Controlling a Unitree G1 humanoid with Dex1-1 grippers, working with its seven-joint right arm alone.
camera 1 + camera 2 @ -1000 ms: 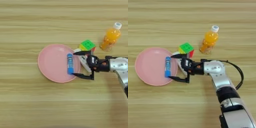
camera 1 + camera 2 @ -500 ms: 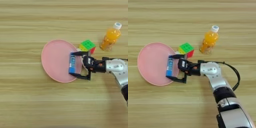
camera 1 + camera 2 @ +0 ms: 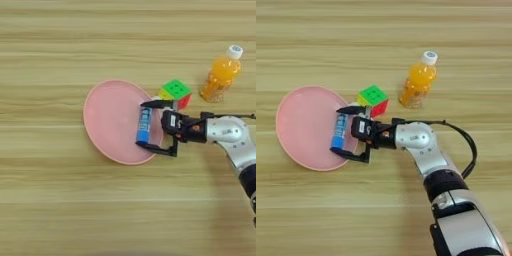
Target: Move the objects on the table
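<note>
Blue tube point(image 3: 144, 124) lies on the pink plate point(image 3: 110, 120), near its right rim. Right gripper point(image 3: 146, 124) jaws stand open, one fingertip at each tube end. Close squarely along the tube's length; avoid dragging the plate or touching the cube point(image 3: 176, 93).

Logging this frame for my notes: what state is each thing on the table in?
Blue tube: lying on the plate's right part, between the open fingers.
Pink plate: tilted on the table.
Orange bottle: upright, capped.
Colour cube: on the table beside the plate.
Right gripper: open, flanking the tube.
</note>
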